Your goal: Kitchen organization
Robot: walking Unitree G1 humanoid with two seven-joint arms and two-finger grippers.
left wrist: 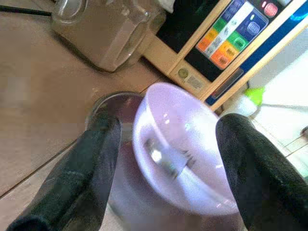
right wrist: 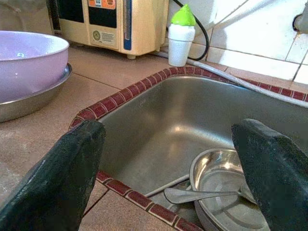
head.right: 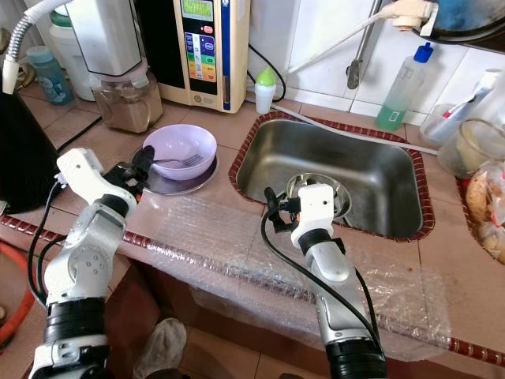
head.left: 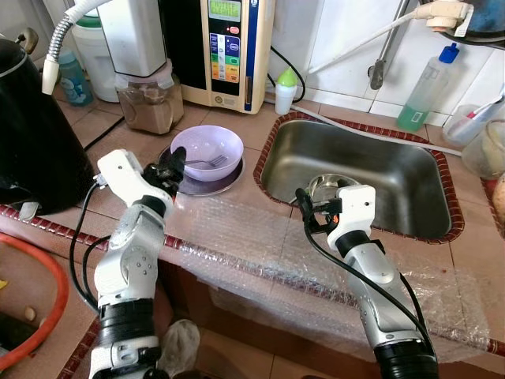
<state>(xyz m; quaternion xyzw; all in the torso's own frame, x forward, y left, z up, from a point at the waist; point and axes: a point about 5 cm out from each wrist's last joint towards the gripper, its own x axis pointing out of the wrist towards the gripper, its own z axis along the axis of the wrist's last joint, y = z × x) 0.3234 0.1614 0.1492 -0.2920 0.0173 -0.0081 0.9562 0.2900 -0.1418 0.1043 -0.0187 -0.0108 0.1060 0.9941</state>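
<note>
Grippers both spread: your left gripper (head.left: 175, 167) nears the lilac bowl (head.left: 207, 151) by the sink's (head.left: 426, 229) left rim; close on its rim next.

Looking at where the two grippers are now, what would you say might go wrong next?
The left gripper, open, straddles the purple bowl, which rests loosely on a metal plate; a grasp may drag or tip the plate. The fork lying in the bowl could slide out if it is lifted. The right gripper, open at the sink edge, might knock the spoon on the steel dish.
</note>
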